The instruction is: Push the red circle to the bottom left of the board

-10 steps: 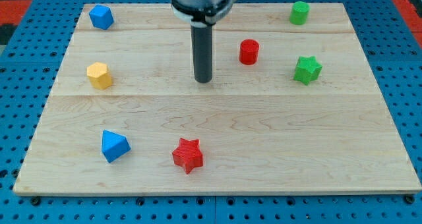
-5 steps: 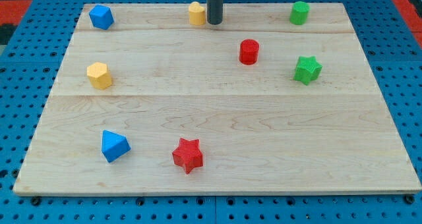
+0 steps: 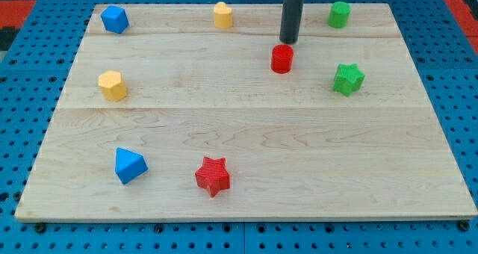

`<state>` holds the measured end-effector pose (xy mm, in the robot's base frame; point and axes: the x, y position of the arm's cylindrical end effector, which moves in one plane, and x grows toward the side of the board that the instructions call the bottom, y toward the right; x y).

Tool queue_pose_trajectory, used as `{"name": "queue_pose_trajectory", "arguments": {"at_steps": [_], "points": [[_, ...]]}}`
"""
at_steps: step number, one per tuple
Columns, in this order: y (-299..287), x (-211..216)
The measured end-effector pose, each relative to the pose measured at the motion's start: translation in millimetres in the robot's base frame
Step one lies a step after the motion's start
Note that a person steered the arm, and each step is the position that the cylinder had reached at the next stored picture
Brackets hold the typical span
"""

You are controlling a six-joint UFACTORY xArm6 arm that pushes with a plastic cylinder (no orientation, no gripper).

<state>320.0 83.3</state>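
My tip [image 3: 289,42] stands just above the red circle [image 3: 281,59] in the view, a touch to its right; whether they touch I cannot tell. There is no hand on this arm, only the dark rod, so nothing is spread or pinched.

The red circle lies on the wooden desk [image 3: 246,142], in the upper half and right of the middle, far from the bottom left corner.

From the tip, the green circle [image 3: 339,14] is up and to the right, near the top edge. The green star [image 3: 348,79] is to the right and lower. The yellow block [image 3: 222,15] near the top edge is to the left and a little higher. A blue block [image 3: 114,19] sits far left near the top left corner. A yellow hexagon [image 3: 112,85] is far left and lower. The red star [image 3: 212,175] is well below and left, and a second blue block [image 3: 129,165] lies further left of that star.
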Motion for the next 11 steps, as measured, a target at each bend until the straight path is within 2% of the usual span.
{"name": "queue_pose_trajectory", "arguments": {"at_steps": [1, 2, 3, 4, 5, 6, 7, 8, 9, 11], "points": [[-60, 36], [-106, 55], [-63, 0], [-13, 54], [-97, 83], [-159, 83], [-170, 98], [-229, 129], [-274, 141], [-249, 140]]}}
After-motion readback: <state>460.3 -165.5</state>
